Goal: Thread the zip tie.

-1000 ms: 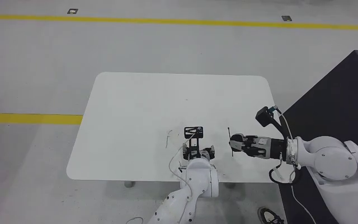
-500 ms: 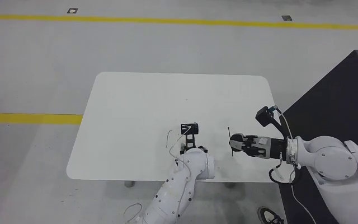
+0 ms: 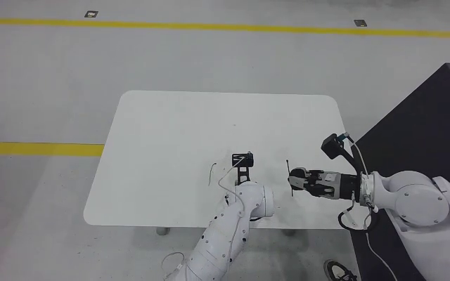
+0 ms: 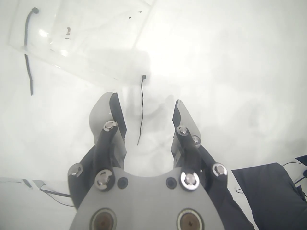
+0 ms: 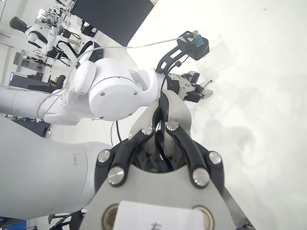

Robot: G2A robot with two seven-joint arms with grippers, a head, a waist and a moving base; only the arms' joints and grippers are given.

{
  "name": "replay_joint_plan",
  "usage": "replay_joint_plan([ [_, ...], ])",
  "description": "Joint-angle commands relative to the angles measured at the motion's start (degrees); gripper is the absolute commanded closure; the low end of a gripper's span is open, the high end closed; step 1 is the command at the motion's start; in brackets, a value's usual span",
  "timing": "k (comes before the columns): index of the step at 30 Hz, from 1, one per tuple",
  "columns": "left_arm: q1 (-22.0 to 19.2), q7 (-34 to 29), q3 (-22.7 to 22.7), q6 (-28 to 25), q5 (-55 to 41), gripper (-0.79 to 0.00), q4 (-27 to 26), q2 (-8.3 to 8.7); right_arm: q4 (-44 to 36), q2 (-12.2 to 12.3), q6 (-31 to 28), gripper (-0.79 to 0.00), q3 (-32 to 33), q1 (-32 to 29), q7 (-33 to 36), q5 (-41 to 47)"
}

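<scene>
Zip tie [image 3: 287, 168] is sitting clamped in the right gripper [image 5: 163, 96]. The left gripper [image 4: 145, 98] is hanging, jaws part open, above a second tie [image 4: 142, 108].

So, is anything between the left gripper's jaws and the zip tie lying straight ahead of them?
Nothing visible does. The zip tie lies bare on the table, in line with the left gripper's open jaws; the clear box sits beside its head.

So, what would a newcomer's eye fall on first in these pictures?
Probably the thin black zip tie, seen between the open fingers of the left pincer, over the white table. Then a thicker black tie crossing the edge of a clear box, and the right pincer, shut tight.
</scene>
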Motion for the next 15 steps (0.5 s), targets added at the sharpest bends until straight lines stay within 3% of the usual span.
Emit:
replay_joint_plan([
  [1,-0.28,0.25,-0.02,0.25,0.07,-0.443,0.23,-0.04,0.0,0.0,0.0,0.0,0.0,0.0,0.0,0.0],
  [4,-0.59,2.0,-0.77,2.0,-0.77,-0.416,-0.73,-0.11,0.0,0.0,0.0,0.0,0.0,0.0,0.0,0.0],
  [8,-0.6,3.33,-0.54,3.32,-3.52,-0.489,-2.49,0.02,0.0,0.0,0.0,0.0,0.0,0.0,0.0,0.0],
  [15,1.85,3.33,0.41,3.33,-2.17,-0.459,-4.46,0.67,0.0,0.0,0.0,0.0,0.0,0.0,0.0,0.0],
])
